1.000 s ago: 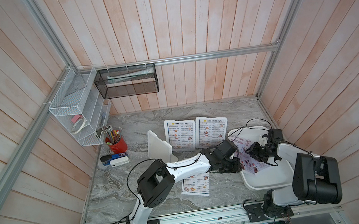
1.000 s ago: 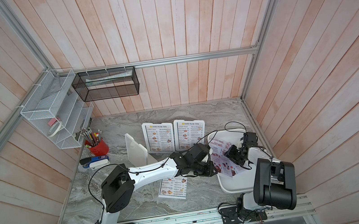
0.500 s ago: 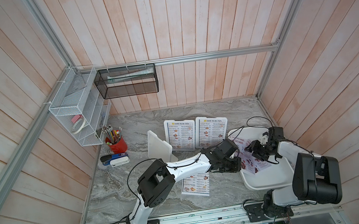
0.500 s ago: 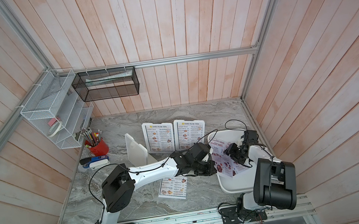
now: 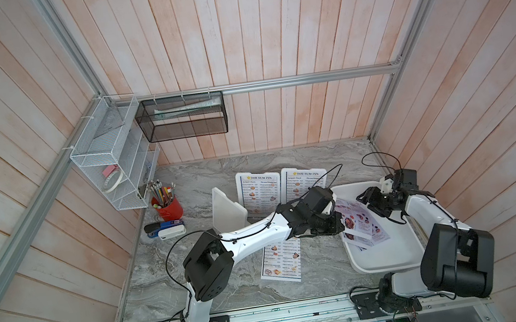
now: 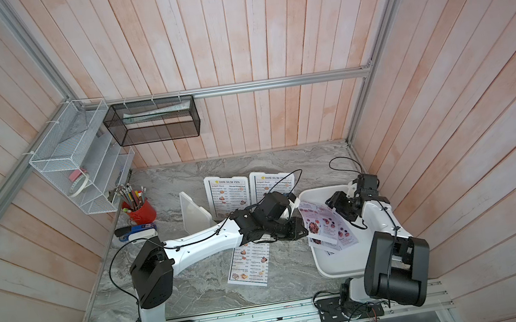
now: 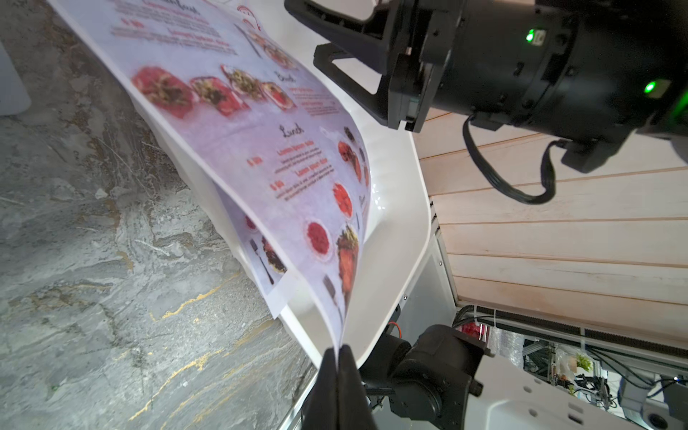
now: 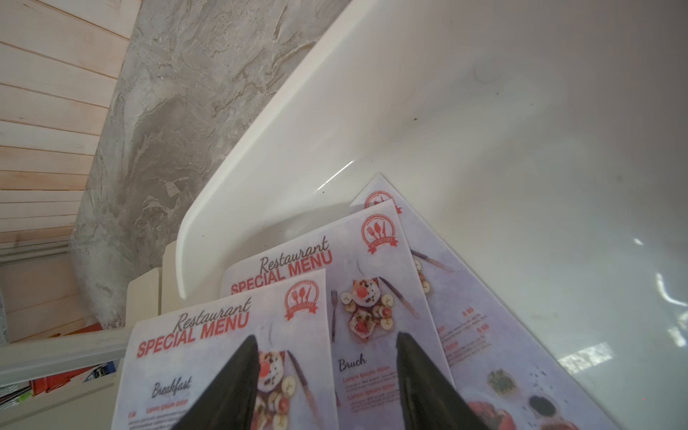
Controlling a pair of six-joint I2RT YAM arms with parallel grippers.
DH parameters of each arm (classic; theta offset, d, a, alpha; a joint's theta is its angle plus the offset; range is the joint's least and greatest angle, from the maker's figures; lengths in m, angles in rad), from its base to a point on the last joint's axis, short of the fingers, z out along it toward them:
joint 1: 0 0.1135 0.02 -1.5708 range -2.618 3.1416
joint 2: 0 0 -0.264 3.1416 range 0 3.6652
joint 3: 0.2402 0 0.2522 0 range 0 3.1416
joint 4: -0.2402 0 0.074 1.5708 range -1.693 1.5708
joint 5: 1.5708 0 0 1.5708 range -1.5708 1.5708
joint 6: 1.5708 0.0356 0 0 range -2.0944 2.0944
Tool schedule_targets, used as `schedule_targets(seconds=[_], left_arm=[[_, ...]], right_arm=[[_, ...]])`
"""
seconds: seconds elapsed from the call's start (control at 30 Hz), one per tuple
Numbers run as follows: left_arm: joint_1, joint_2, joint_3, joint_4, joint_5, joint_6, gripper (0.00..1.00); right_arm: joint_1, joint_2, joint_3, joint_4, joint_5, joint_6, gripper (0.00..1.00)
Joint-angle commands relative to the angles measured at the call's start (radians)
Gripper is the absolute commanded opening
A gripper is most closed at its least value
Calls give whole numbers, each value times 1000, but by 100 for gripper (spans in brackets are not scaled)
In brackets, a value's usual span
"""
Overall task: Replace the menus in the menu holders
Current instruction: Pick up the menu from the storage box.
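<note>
The left claw [image 7: 338, 357] is pressed together on a lilac menu [image 7: 238, 149], arched over the white tray [image 5: 391, 254], right of centre in both top views. The right claw [image 8: 327, 338] is spread above that sheet. A white menu [image 5: 281, 260] is laid flat on the desk [image 5: 201, 179], lower centre.

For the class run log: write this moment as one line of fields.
left gripper: shut on pale lilac paper SPECIAL MENU sheet | right gripper: open, above that sheet | shallow white plastic tray: more lilac sheets inside
</note>
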Motion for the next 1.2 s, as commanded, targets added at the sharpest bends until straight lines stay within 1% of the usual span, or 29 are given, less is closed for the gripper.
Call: schedule_targets(seconds=[0.0,0.13,0.23,0.3,0.37,0.47,0.57,0.63,0.7,0.77,0.83,0.93,1.03,1.17], left_arm=[[25,-61,18,-13,1,60,1],[97,-129,19,19,67,134,0],[179,-181,21,45,136,181,0],[224,-215,21,62,181,195,0],[274,-252,21,83,232,199,0],[346,-310,24,109,283,197,0],[407,-358,25,101,305,215,0],[438,-384,25,77,308,234,0],[461,-396,24,56,312,252,0],[473,-406,24,43,316,271,0],[480,-416,24,44,333,294,0],[483,-419,25,49,383,321,0],[483,-417,22,39,419,343,0],[482,-415,11,39,439,358,0]], right_arm=[[4,-27,6,-12,-83,-8,60],[3,-74,49,12,-135,24,63],[3,-98,111,33,-175,62,64],[3,-116,145,59,-209,94,65],[3,-131,172,100,-272,140,65],[3,-162,183,210,-388,238,65],[7,-186,178,345,-498,341,65],[33,-197,161,448,-562,418,64],[83,-198,150,525,-597,474,65],[141,-200,130,607,-604,551,65],[199,-199,96,745,-599,678,65],[261,-196,86,818,-547,786,66],[303,-192,79,865,-523,864,66],[372,-178,86,866,-498,898,67]])
